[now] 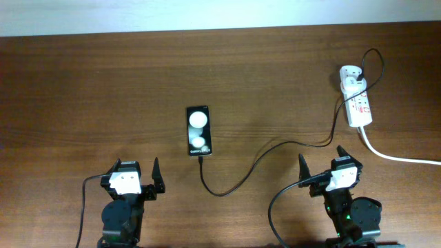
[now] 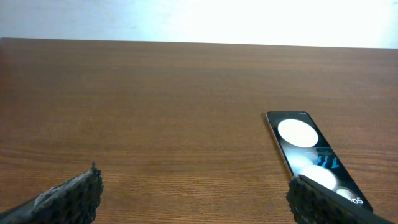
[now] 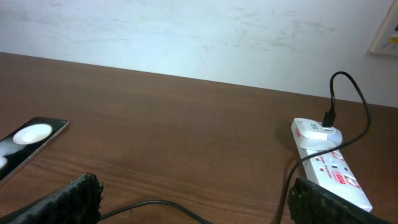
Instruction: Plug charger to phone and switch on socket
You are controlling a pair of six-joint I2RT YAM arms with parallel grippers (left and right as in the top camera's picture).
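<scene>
The black phone [image 1: 198,130] lies flat mid-table with two white glints; it also shows in the left wrist view [image 2: 308,152] and the right wrist view [image 3: 28,142]. The thin black charger cable [image 1: 275,148] runs from the phone's near end, where its tip touches the phone, to the white adapter [image 1: 351,74] plugged in the white socket strip [image 1: 359,107], seen too in the right wrist view [image 3: 333,171]. My left gripper [image 1: 136,174] is open and empty, near-left of the phone. My right gripper [image 1: 321,162] is open and empty, near the strip, over the cable [image 3: 161,205].
The strip's thick white cord [image 1: 396,157] runs off to the right edge. The brown wooden table [image 1: 103,89] ends at a pale wall along the far side.
</scene>
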